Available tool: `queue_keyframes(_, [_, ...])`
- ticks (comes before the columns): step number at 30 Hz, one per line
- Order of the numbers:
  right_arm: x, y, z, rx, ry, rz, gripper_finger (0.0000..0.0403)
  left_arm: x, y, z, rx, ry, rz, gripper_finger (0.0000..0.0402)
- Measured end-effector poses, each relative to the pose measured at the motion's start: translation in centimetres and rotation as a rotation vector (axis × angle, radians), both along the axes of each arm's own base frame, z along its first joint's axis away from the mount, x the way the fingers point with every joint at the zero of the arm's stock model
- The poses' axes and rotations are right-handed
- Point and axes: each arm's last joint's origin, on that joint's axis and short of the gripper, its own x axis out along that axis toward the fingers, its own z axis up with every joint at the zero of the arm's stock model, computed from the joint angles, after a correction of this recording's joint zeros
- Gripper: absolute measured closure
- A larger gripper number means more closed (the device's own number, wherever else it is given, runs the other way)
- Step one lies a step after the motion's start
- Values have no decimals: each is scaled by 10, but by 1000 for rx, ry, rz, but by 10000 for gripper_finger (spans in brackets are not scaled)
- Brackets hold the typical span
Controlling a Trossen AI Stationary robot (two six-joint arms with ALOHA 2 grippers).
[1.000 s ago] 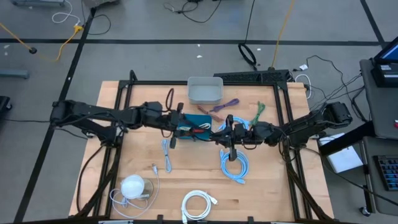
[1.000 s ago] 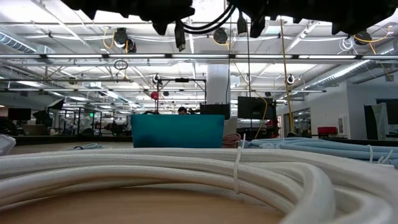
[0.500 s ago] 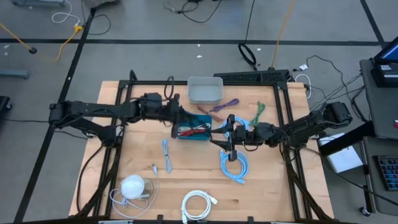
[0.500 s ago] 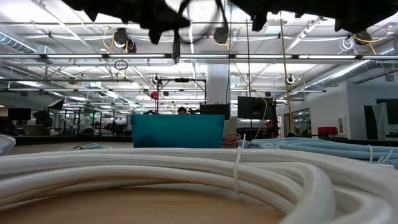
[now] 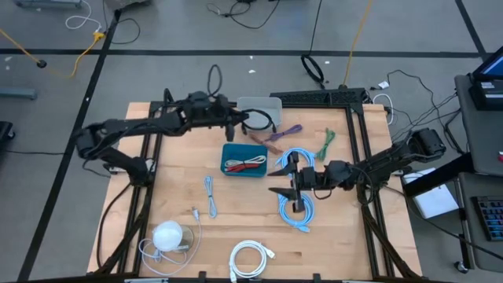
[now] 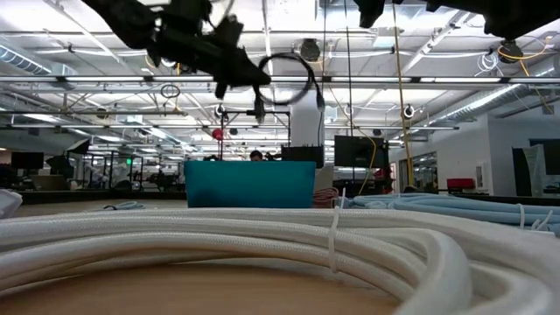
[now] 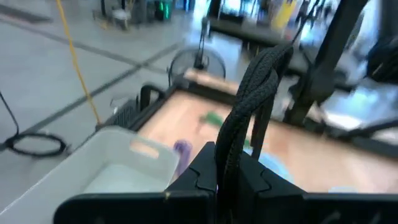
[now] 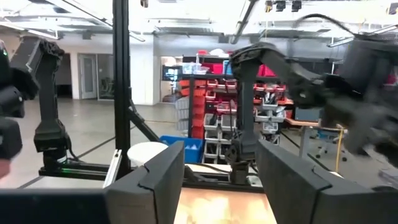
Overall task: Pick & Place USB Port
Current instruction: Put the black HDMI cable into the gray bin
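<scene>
Holding black cable [image 5: 259, 119] clamped in closed fingers, left gripper [image 5: 238, 121] hung over front rim of grey bin [image 5: 266, 104] at far side of bench [image 5: 181, 165]. Cable looped in air, clear of bench. Right gripper [image 5: 280, 179] stood part open, empty, above blue cable coil [image 5: 296, 206]. Teal tray [image 5: 244, 159] with red and white cables sat between arms. White cable coil [image 5: 250, 258] lay near front edge.

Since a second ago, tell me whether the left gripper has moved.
Yes. The left gripper, shut on a black cable, has moved from over the teal bin toward the grey tray behind it.
</scene>
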Motion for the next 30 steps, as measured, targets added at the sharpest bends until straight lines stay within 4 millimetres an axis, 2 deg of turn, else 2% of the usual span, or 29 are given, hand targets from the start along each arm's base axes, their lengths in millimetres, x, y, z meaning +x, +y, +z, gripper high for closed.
queue_keyframes(4, [0,2,-1,-3,12,9,214,21,18,-10,23,132,-34,389])
queue_keyframes(11, [-1,7,-2,-4,24,26,212,47,48,13,104,264,-49,389])
queue_keyframes(14, [-2,10,-3,-7,36,37,214,47,59,27,136,258,-25,389])
queue_keyframes(17, [-3,13,-4,-11,47,49,215,41,71,30,129,256,11,389])
queue_keyframes(23, [-4,18,-4,-10,43,67,215,27,88,15,83,253,69,389])
queue_keyframes(30, [-5,18,-2,-5,25,63,219,20,94,0,70,184,75,389])
